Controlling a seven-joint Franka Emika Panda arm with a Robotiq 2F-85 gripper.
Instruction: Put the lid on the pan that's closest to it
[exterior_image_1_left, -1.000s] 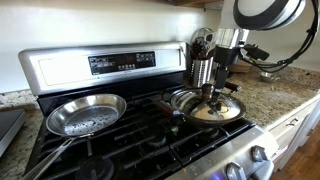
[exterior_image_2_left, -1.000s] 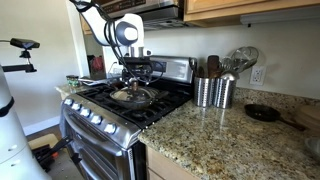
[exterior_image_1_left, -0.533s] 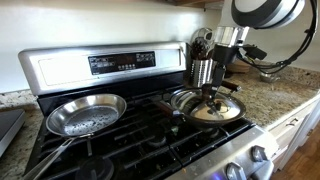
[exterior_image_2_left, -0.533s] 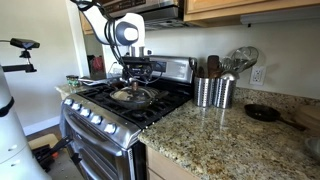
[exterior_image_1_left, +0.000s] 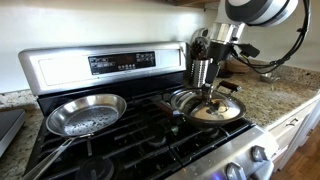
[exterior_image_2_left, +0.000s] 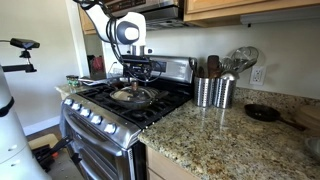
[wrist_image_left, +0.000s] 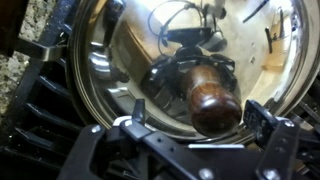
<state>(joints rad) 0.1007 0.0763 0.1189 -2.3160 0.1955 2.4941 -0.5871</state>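
Tool (wrist_image_left: 198, 116) vertical above lid (wrist_image_left: 118, 62) (jaws apart)

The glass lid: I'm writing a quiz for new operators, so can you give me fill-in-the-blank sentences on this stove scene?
1. The lid lies on the pan that is ____, not the silver pan.
2. In the wrist view, the lid's knob sits ____ the fingers of the gripper.
3. The gripper's jaws stand ____.
Missing: black; between; open.

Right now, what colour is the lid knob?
Reddish-brown knob, best seen in the wrist view.
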